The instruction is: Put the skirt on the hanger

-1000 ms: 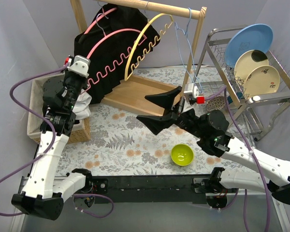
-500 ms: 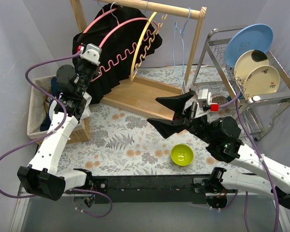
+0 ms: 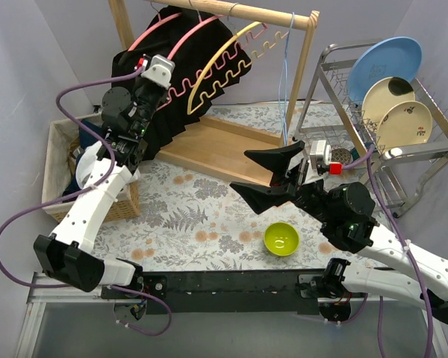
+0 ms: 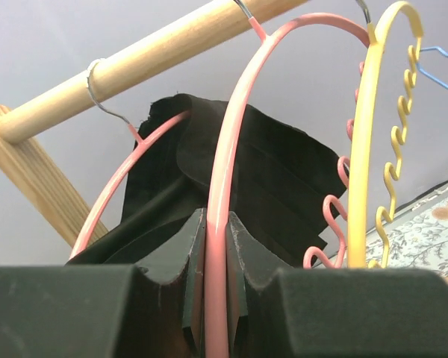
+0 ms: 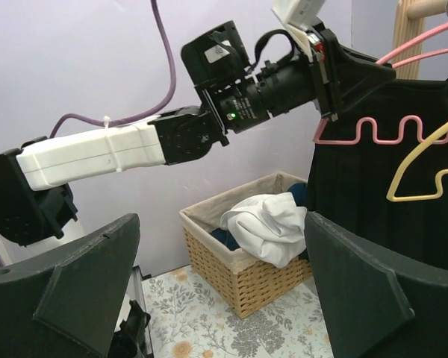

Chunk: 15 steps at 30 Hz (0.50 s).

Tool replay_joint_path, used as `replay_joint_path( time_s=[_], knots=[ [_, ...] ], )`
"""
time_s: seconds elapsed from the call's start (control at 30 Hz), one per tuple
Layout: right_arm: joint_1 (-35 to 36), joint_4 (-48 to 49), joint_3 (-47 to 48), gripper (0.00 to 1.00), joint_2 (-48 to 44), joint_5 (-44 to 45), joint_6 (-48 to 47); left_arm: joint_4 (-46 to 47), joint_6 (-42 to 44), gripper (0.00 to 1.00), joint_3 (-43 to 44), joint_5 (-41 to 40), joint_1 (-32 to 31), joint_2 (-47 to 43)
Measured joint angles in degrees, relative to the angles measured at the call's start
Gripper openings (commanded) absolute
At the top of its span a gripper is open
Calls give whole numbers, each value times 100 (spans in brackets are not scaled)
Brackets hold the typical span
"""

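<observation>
The black skirt hangs over a pink hanger on the wooden rail; it also shows in the left wrist view and the right wrist view. My left gripper is shut on a second pink hanger's arm, its pads pressed on both sides of it. A yellow hanger hangs beside it. My right gripper is open and empty above the middle of the table, pointing at the basket.
A wicker basket with white and blue clothes stands at the left, also in the right wrist view. A blue wire hanger hangs at the rail's right. A green bowl sits near the front. A dish rack with plates is right.
My left gripper has carried the pink hanger up and right toward the rail. My right gripper has drifted slightly right, still open.
</observation>
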Motion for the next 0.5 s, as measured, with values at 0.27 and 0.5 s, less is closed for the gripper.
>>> replay_joint_path(
  time_s=[0.27,0.5],
  knots=[
    [0,15,-96,98,-195,7,-85,-2,192,45,142,-358,-284,616],
    [0,11,-160,98,-271,17,-105,-354,-387,98,129,-428,-435,229]
  ],
)
